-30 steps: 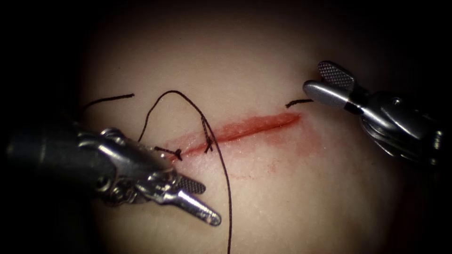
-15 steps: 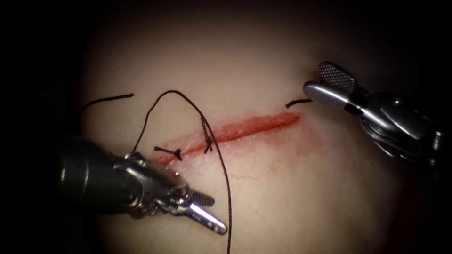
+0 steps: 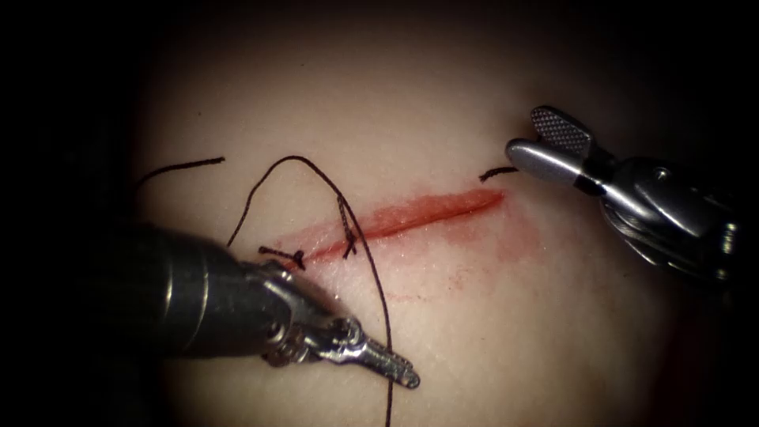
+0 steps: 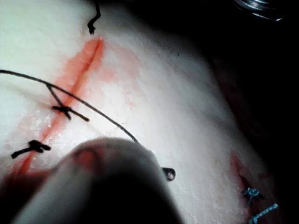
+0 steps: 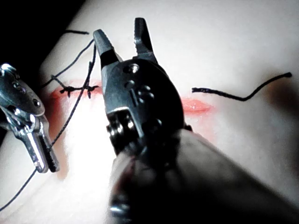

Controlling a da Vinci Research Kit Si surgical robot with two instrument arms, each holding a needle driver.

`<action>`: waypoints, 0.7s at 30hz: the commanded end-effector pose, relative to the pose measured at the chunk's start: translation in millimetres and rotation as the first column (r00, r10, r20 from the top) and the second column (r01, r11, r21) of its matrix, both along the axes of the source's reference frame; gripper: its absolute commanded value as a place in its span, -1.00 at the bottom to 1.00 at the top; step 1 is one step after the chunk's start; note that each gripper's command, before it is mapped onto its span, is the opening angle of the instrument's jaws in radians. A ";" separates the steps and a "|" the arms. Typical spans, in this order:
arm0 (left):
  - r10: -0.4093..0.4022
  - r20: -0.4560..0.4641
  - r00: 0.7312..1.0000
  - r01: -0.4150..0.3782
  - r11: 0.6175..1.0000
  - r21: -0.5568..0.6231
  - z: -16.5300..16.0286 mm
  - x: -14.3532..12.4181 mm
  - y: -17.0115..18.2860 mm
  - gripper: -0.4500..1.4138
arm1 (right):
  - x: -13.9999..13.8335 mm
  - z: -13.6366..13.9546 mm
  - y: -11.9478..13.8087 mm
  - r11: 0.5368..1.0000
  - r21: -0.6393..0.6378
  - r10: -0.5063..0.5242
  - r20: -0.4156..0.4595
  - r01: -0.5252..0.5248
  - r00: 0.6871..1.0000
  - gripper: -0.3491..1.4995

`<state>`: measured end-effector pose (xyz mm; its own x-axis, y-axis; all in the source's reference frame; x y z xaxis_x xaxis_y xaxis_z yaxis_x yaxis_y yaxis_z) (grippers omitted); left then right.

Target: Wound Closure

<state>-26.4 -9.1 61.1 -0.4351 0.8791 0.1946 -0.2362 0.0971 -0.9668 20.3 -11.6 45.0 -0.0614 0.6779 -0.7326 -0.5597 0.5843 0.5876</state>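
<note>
While L pincer (image 3: 395, 370) (shut) grips thread (image 3: 378, 292), R pincer (image 3: 536, 141) gapes, empty.

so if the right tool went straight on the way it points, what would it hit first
Probably the short cut end of thread lying just ahead of the right tool's open fingers, by the right end of the cut; past it, bare tissue. Depth is unclear.

The pale pork-belly tissue (image 3: 443, 316) bears a slanting red cut (image 3: 411, 217) that lies between the two tools, its left end just above the left tool's wrist and its right end just below and left of the right tool's spread, empty jaws (image 3: 538, 142). A thin black thread (image 3: 378, 292) arches up from beside the left tool's wrist, crosses the cut at a knotted stitch, and runs down to the left tool's closed jaws, which pinch it. No needle can be made out.
</note>
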 end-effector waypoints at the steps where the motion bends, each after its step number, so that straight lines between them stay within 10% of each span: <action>1: -0.016 -0.003 1.000 0.016 1.000 -0.004 0.3 -0.3 0.2 -1.00 | 0.9 0.3 0.0 1.000 -0.001 0.000 -0.002 0.000 1.000 -0.20; 7: -0.141 -0.018 0.990 0.141 0.990 -0.028 -1.5 0.4 4.5 -1.00 | 0.9 0.3 0.0 1.000 -0.002 0.000 -0.002 0.000 1.000 -0.22; 14: -0.324 0.010 0.946 0.319 0.922 -0.219 -3.7 1.5 19.5 -1.00 | 1.1 0.5 -0.6 1.000 0.017 0.004 -0.017 -0.003 1.000 -0.16; 21: -0.461 0.035 0.887 0.413 0.755 -0.509 -1.5 5.2 31.2 -1.00 | 1.8 1.9 -5.5 0.965 0.241 -0.069 -0.138 0.101 0.988 -0.27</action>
